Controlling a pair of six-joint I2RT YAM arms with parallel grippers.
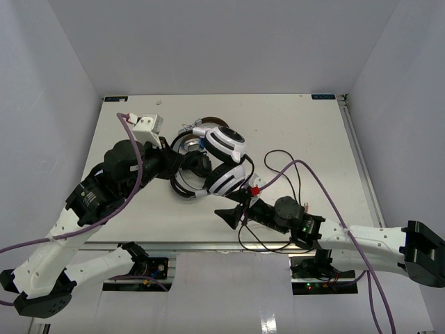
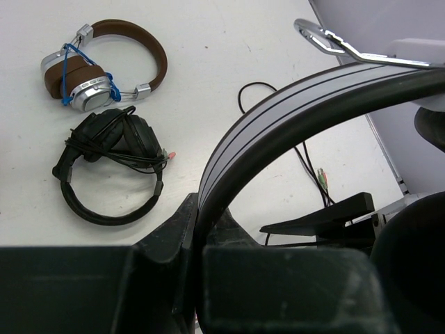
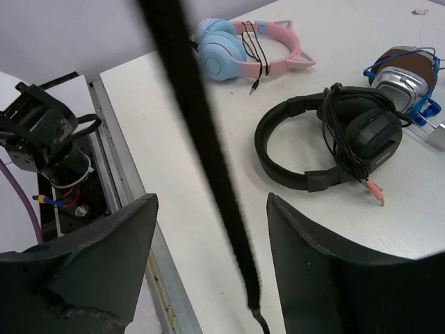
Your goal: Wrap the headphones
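The white headphones (image 1: 226, 161) with black ear pads are held up above the table. My left gripper (image 1: 182, 161) is shut on their headband (image 2: 278, 111), which arcs up from between the fingers in the left wrist view. Their thin black cable (image 1: 292, 167) loops over the table to the right and runs down toward the front edge. My right gripper (image 1: 233, 212) is open near the front edge. In the right wrist view the cable (image 3: 208, 160) hangs blurred between its spread fingers (image 3: 104, 250), touching neither.
All-black headphones (image 2: 111, 167) and brown-banded silver headphones (image 2: 104, 66) lie on the table under the held pair. Pink and blue cat-ear headphones (image 3: 243, 45) lie farther off. The table's front rail (image 3: 132, 181) is just under the right gripper.
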